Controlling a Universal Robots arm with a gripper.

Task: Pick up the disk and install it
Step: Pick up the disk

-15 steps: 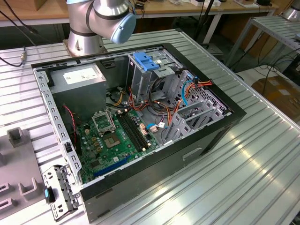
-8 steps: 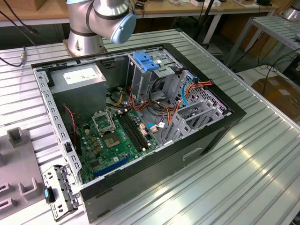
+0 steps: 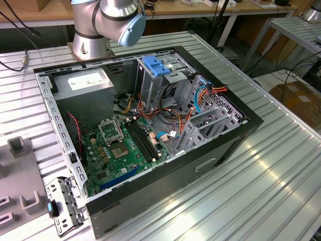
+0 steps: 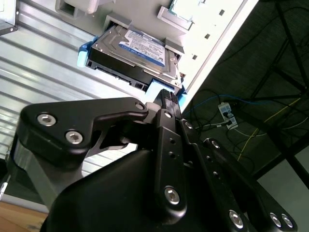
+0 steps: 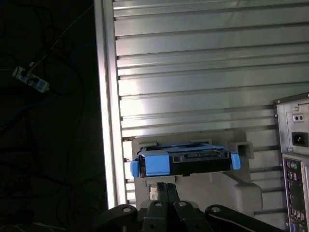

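In the exterior view, the arm (image 3: 108,22) is standing at twelve o'clock from the open computer case (image 3: 165,186), whose drive cage (image 3: 155,85) is sitting at one o'clock from the motherboard (image 3: 120,145). In the second wrist view, the gripper (image 4: 166,94) is pointing, fingers closed on nothing, at the disk (image 4: 133,48), which is standing on edge, label sideways, in a grey holder (fingertips just short of its blue rail (image 4: 154,92)). In the first wrist view, the disk is resting in a grey holder (image 5: 241,188), dead ahead at the gripper's twelve o'clock, its facing edge running crosswise to the fingers, near but apart.
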